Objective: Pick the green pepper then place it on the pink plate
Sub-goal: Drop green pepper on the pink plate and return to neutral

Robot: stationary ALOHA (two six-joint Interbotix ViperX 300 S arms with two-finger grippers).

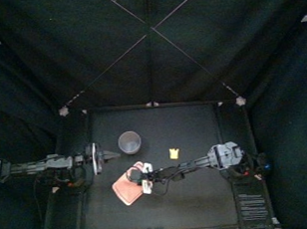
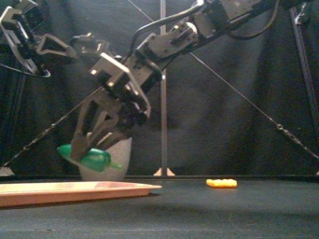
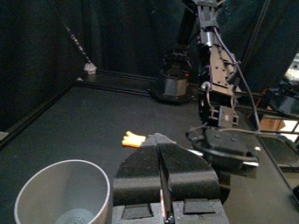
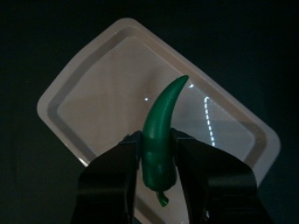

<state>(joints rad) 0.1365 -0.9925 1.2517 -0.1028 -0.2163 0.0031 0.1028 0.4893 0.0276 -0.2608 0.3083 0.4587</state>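
Note:
The green pepper (image 4: 163, 127) is long and curved, and my right gripper (image 4: 160, 159) is shut on its stem end. It hangs just above the pink plate (image 4: 100, 87), tip pointing away from the wrist. In the front view the pepper (image 2: 88, 156) sits in the right gripper (image 2: 100, 145) a little above the plate (image 2: 62, 192). From above, the right gripper (image 1: 145, 173) is over the plate (image 1: 124, 190), near the table's front left. My left gripper (image 3: 165, 162) rests shut at the left side (image 1: 90, 161) with nothing in it.
A tall grey speckled cup (image 1: 129, 140) stands behind the plate, close to the left gripper (image 3: 59, 192). A small yellow toy (image 1: 174, 151) lies mid-table (image 2: 222, 183), to the right of the cup.

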